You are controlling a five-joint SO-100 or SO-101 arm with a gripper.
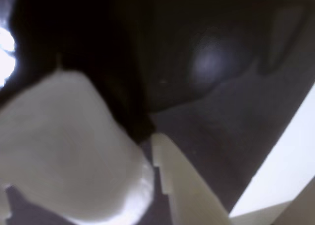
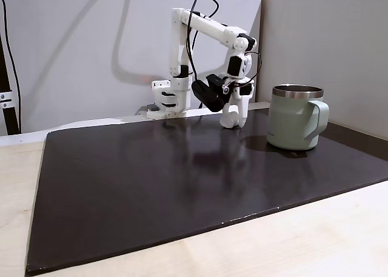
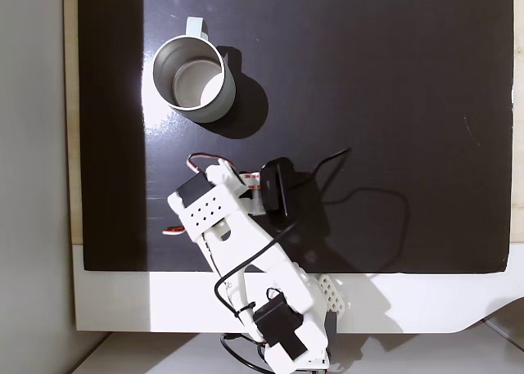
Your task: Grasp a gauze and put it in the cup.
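gripper (image 2: 233, 120) fingers closing on the gauze (image 1: 69, 146): in the wrist view the white roll sits against the pale finger (image 1: 184, 185), blurred and close to the lens. in a fixed view the roll shows as a white lump at the fingertips, low over the dark mat (image 2: 151, 186), near the arm's base. judged: grasp under way, carry not yet done. the cup (image 2: 296, 117) stands apart on the mat, upright, mouth open; from above its steel rim (image 3: 190, 73) is unobstructed, interior looks empty. once gripped, needs lift above rim height first.
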